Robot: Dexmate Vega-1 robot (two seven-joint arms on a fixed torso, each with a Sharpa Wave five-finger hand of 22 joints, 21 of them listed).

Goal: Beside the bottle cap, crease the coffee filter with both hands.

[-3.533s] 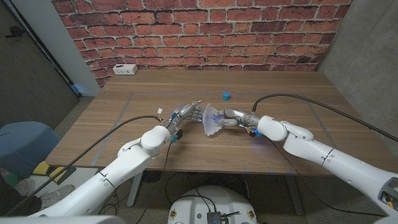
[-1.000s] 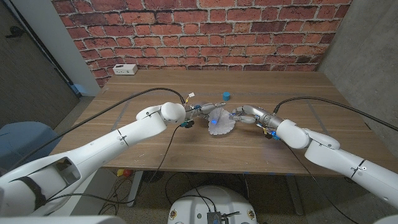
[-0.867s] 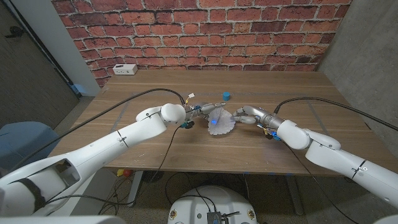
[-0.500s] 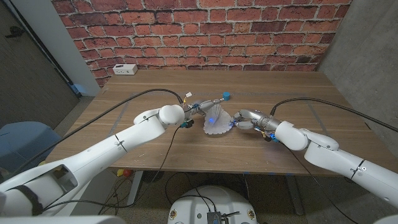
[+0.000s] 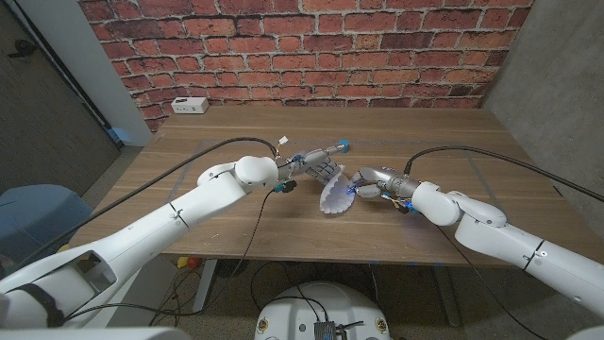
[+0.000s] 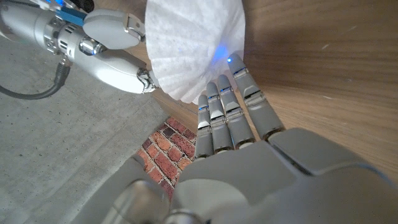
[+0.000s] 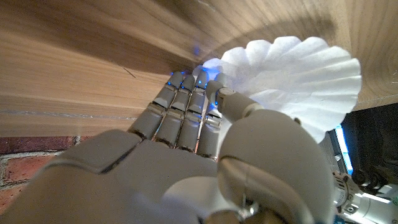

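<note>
The white fluted coffee filter [image 5: 334, 195] stands tilted up on the table's middle, a little in front of the small blue bottle cap [image 5: 345, 144]. My right hand [image 5: 373, 183] pinches the filter's right edge. In the right wrist view its thumb lies over the filter [image 7: 305, 74] with the fingers behind it. My left hand [image 5: 316, 167] is just left of the filter, fingers stretched out straight and together towards it. In the left wrist view its fingertips [image 6: 237, 64] touch the filter's [image 6: 193, 43] rim, and my right hand [image 6: 106, 43] shows at the rim's other side.
A small white box [image 5: 191, 105] sits at the table's [image 5: 236, 212] back left, by the brick wall. Cables run along both arms over the wood. Bare wood lies in front of the filter down to the near edge.
The filter has risen from lying spread on the table to standing tilted. My left hand opened a little, its fingers still at the filter. My right hand closed on the filter's edge.
</note>
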